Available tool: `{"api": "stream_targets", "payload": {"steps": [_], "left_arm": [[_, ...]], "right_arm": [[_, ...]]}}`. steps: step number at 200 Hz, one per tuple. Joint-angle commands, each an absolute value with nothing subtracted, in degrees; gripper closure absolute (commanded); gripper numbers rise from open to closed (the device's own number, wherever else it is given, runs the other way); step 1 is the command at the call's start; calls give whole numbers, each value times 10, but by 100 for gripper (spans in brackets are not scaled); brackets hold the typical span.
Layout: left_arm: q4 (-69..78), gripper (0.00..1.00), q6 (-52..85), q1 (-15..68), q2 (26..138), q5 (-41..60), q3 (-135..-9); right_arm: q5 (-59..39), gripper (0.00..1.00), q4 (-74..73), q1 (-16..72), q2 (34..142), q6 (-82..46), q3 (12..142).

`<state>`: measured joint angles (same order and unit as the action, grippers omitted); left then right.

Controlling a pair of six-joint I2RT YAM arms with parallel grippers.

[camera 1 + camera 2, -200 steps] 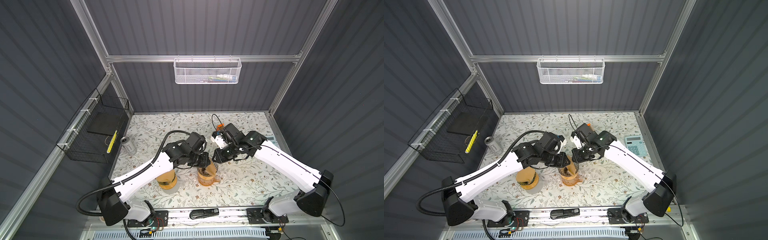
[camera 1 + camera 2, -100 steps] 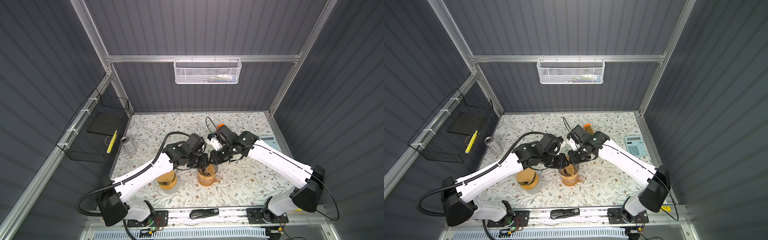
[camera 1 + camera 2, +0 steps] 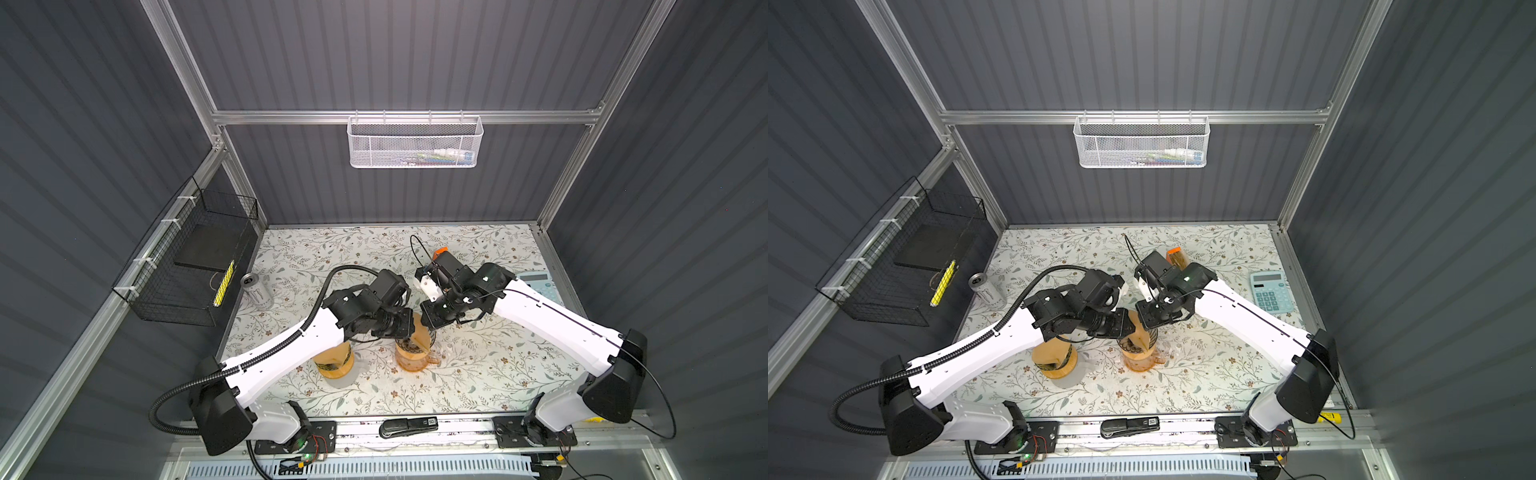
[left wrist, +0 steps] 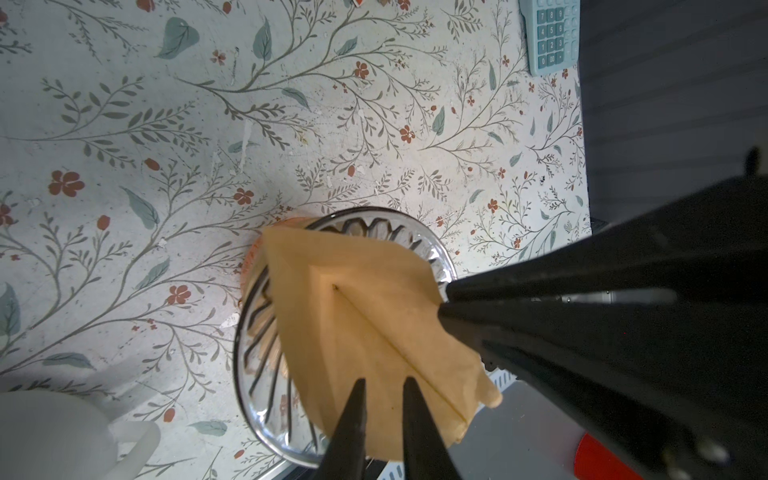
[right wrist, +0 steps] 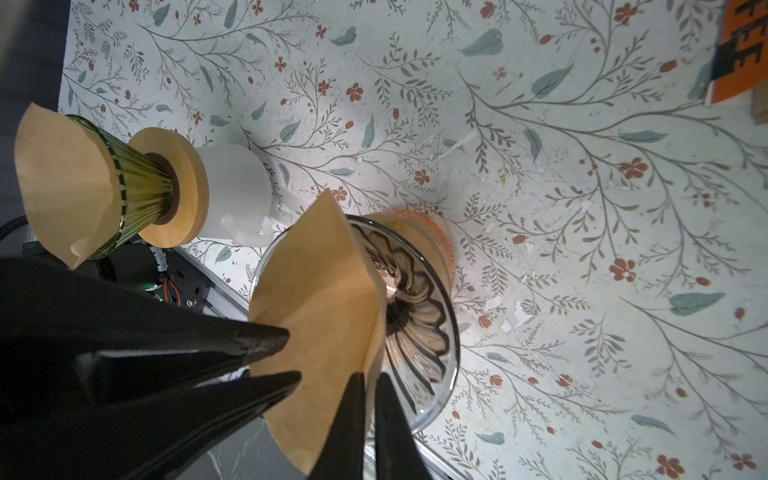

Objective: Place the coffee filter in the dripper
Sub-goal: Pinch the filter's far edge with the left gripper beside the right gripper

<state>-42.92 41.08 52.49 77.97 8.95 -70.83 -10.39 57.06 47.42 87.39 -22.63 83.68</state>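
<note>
A tan paper coffee filter (image 5: pixel 320 299) stands tilted with its point in the clear glass dripper (image 5: pixel 432 332), which sits on an orange cup (image 3: pixel 411 359). In both top views the filter (image 3: pixel 420 337) (image 3: pixel 1139 332) shows between the two grippers. My right gripper (image 5: pixel 371 376) (image 4: pixel 444 305) is shut on the filter's seam edge. My left gripper (image 4: pixel 384 380) (image 5: pixel 291 355) is at the filter's opposite edge. Its fingers stand a narrow gap apart with paper (image 4: pixel 365 324) across the gap. Whether they pinch it I cannot tell.
A green dripper (image 5: pixel 137 187) holding its own filter sits on a white cup to the left (image 3: pixel 332 361). A calculator (image 3: pixel 538 282) lies at the right, an orange box (image 3: pixel 439 252) behind the right arm, a can (image 3: pixel 255 286) at the left, and a stapler (image 3: pixel 409 426) on the front rail.
My right gripper came in toward the dripper and closed on the filter's edge. My left gripper stayed over the dripper and its fingers narrowed slightly.
</note>
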Motion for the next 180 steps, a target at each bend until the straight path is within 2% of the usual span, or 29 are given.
{"api": "stream_targets", "payload": {"steps": [1,180], "left_arm": [[-446,83,419,527,765,79,-698],[-439,90,420,528,747,41,-652]], "right_arm": [[-87,91,579,476,880,-225,832],[-33,97,573,476,896,-229,817]]}}
